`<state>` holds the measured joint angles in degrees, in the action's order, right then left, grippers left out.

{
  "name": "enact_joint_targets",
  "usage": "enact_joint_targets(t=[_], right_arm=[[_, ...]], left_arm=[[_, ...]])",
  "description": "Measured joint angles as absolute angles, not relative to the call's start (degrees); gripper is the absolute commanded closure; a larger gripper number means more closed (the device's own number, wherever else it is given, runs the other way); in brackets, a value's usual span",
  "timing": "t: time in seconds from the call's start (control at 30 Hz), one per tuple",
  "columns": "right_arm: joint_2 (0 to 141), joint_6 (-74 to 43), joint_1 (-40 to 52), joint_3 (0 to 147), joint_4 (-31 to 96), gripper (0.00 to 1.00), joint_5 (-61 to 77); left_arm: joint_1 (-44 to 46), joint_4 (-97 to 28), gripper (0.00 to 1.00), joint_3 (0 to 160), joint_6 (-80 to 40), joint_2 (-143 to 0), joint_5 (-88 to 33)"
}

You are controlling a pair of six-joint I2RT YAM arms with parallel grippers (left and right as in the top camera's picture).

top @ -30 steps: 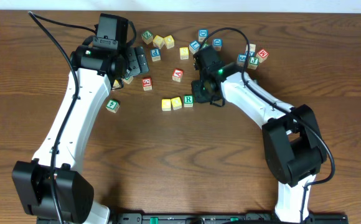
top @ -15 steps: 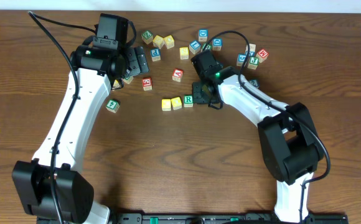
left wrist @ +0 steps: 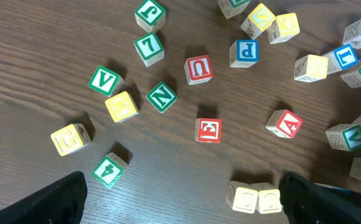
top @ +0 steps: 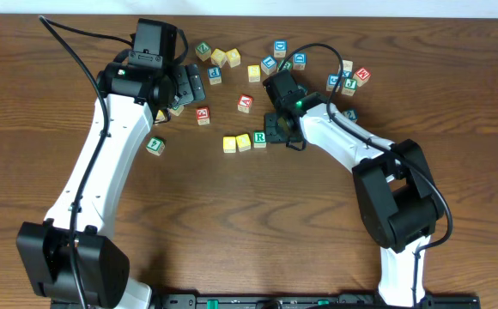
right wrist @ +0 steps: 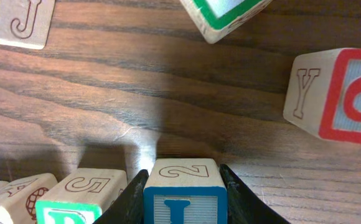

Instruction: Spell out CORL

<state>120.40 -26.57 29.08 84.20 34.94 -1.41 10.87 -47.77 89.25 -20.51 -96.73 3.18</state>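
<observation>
Two yellow blocks (top: 236, 142) and a green R block (top: 260, 138) lie in a row mid-table. My right gripper (top: 277, 130) is opening around a blue-letter block (right wrist: 183, 190), letting it go right beside the green R block (right wrist: 84, 199), low at the wood. In the overhead view the gripper hides that block. My left gripper (top: 189, 86) hangs open and empty above the left scatter of blocks. In its wrist view the fingers (left wrist: 180, 208) frame the two yellow blocks (left wrist: 255, 198). A green L block (left wrist: 149, 48) lies farther off.
Loose blocks are scattered along the back of the table: red ones (top: 245, 104), a green one (top: 154, 146) at the left, a cluster at the back right (top: 348, 80). In the right wrist view a red-faced block (right wrist: 342, 93) lies close on the right.
My right gripper has shifted slightly left with its block, closing on the green R block. The left arm has not moved.
</observation>
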Motion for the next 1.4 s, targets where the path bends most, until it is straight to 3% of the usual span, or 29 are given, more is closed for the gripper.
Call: enact_joint_targets(t=[0.43, 0.7, 1.2, 1.4], right_arm=[[120.40, -26.76, 30.59, 84.20, 36.53, 0.54, -1.52], [120.40, -26.76, 30.44, 84.51, 38.13, 0.53, -1.54], [120.14, -27.99, 22.85, 88.03, 40.64, 0.55, -0.91], [120.11, -28.38, 22.48, 88.03, 40.05, 0.63, -0.71]], left_arm=[[10.87, -47.77, 0.02, 89.25, -20.51, -96.73, 3.18], [10.87, -47.79, 0.02, 89.25, -20.51, -96.73, 3.16], [10.87, -47.79, 0.02, 89.25, -20.53, -96.73, 3.18], [10.87, -47.79, 0.02, 89.25, -20.51, -96.73, 3.18]])
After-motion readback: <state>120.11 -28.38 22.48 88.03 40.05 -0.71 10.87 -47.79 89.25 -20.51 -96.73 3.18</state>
